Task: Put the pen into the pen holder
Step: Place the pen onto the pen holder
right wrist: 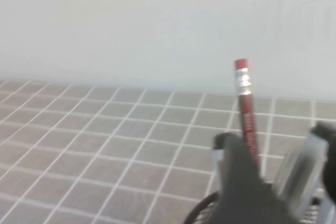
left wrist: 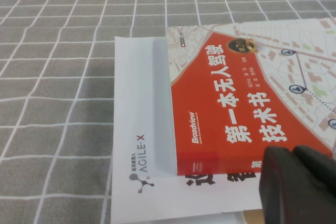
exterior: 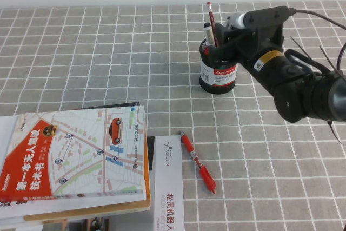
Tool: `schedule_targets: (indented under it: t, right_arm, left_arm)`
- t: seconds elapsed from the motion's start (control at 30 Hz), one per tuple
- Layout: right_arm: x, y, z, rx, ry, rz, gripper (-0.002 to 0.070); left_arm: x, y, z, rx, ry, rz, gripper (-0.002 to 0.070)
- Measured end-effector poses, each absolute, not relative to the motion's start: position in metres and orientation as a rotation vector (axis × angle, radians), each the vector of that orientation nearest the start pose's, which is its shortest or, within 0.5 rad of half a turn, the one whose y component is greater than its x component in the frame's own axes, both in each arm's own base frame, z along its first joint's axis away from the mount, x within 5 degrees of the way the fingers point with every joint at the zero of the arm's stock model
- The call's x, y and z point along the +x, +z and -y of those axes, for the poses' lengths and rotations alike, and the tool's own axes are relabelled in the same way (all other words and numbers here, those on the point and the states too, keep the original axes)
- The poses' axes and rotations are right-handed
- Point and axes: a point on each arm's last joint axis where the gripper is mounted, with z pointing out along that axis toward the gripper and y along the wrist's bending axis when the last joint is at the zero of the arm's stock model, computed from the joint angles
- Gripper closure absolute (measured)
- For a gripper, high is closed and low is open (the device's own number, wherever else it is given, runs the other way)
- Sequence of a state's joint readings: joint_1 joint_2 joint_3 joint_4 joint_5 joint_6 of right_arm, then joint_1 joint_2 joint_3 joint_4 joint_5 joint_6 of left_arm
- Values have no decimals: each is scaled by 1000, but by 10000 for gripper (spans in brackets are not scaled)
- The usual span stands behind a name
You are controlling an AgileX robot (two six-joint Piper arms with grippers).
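The black mesh pen holder (exterior: 218,74) with its white and red label stands at the back right of the table. It holds a red pencil (exterior: 211,21) and a white black-capped marker (exterior: 207,32). My right gripper (exterior: 231,30) hovers just over the holder's rim (right wrist: 202,209). The grey pen (right wrist: 298,167) slants between its fingers, lower end down in the holder, leaning on one finger. A gap shows between the pen and the other finger (right wrist: 242,190), so the gripper looks open. The pen's top shows in the high view (exterior: 238,20). My left gripper (left wrist: 294,153) is shut and empty over the books.
A red pen (exterior: 198,162) lies on the checked cloth in the middle front. A red and white book (exterior: 75,155) lies on white booklets (exterior: 168,187) at the front left. It also shows in the left wrist view (left wrist: 247,103).
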State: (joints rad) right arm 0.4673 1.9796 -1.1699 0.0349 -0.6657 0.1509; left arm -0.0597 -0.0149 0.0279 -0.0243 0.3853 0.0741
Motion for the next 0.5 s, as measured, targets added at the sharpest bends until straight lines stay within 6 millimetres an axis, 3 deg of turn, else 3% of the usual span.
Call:
schedule_targets:
  t: [0.1, 0.2, 0.33, 0.4, 0.5]
  right_arm:
    - [398, 213, -191, -161, 465, -1638, 315]
    - [400, 217, -184, -95, 465, -1645, 311]
    - [394, 234, -179, -68, 473, -1666, 451]
    - [384, 255, -175, -70, 483, -1673, 583]
    - [365, 287, -167, -75, 500, -1687, 657]
  left_arm:
    - [52, 170, 4, 111, -14, -1878, 678]
    - [52, 170, 4, 111, -14, -1878, 678]
    - [52, 170, 4, 111, -14, -1878, 678]
    - [52, 170, 4, 111, -14, -1878, 678]
    - [52, 170, 4, 111, -14, -1878, 678]
